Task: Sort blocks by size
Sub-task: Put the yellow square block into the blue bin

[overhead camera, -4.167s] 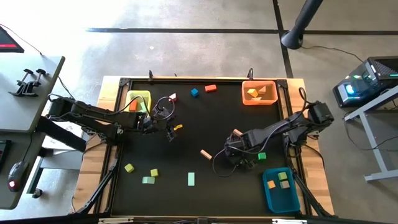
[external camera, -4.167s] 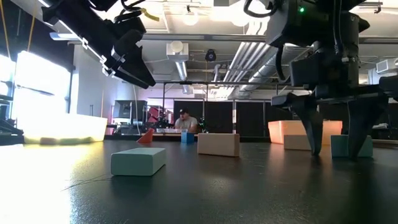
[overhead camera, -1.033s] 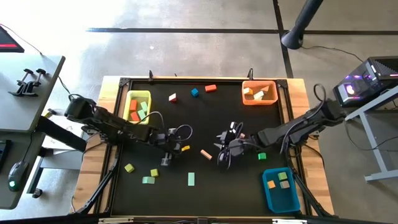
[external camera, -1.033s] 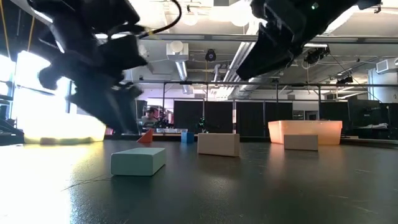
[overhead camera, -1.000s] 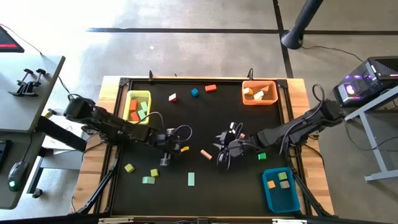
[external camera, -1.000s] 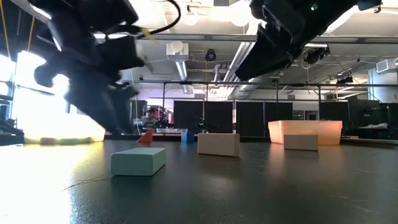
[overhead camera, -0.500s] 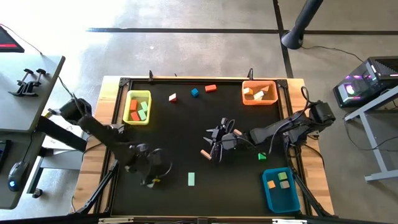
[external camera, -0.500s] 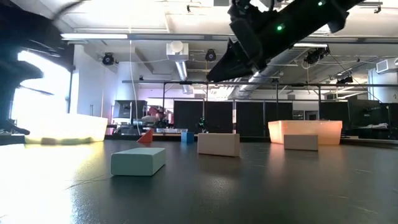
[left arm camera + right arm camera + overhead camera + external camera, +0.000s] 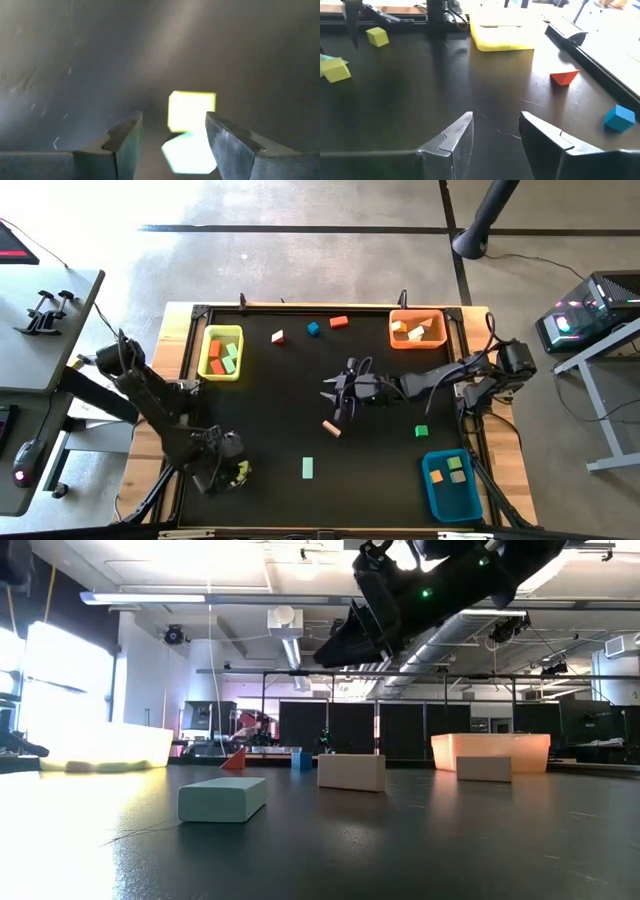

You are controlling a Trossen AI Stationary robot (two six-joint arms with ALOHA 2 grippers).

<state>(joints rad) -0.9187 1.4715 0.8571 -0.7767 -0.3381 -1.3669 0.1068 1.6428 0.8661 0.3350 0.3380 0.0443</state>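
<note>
- Since the earlier frames the left gripper has swung from mid-surface down to the near-left corner; the right gripper has drawn toward the centre, off the tan bar.
- Left fingers stand released, straddling a yellow block with a mint block just beside it; right fingers are parted, grasping nothing.
- Blocks look light, stiff and smooth; best taken across two flat opposite faces; a skewed pinch could let one slip.
- Mint neighbour crowds the pick and may get nudged; yellow bin, orange bin and blue bin lie well apart; a mint bar lies near.
</note>
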